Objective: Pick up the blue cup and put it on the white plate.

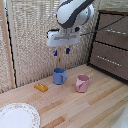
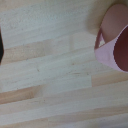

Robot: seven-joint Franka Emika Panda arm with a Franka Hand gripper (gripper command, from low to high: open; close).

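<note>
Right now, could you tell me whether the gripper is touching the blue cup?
Apart. The exterior view shows the gripper hanging above the blue cup, with wall visible between fingertips and rim.

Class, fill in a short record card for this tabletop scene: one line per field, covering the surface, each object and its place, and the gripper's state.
surface: wooden table
blue cup: upright, handle toward the exterior view's right
pink mug: beside the blue cup, on the exterior view's right, apart from it
orange block: flat, on the exterior view's left of the blue cup
white plate: near corner, exterior view's left, nothing on it
gripper: above the blue cup, holding nothing, open
background: wooden drawers, wicker screen
</note>
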